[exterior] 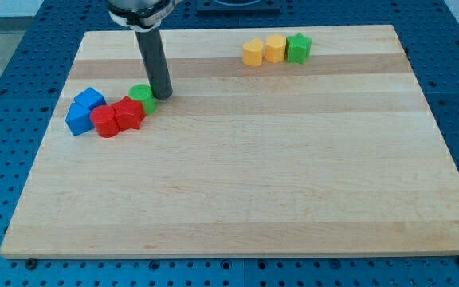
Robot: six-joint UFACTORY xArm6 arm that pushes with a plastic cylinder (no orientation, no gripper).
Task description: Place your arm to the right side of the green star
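Observation:
The green star sits near the view's top, right of centre, touching a yellow block on its left. Another yellow block is left of that one. My tip rests on the board far to the view's left of the star, just right of a green round block. Nothing stands on the star's right side.
A cluster at the view's left: two red blocks and two blue blocks, next to the green round block. The wooden board lies on a blue perforated table.

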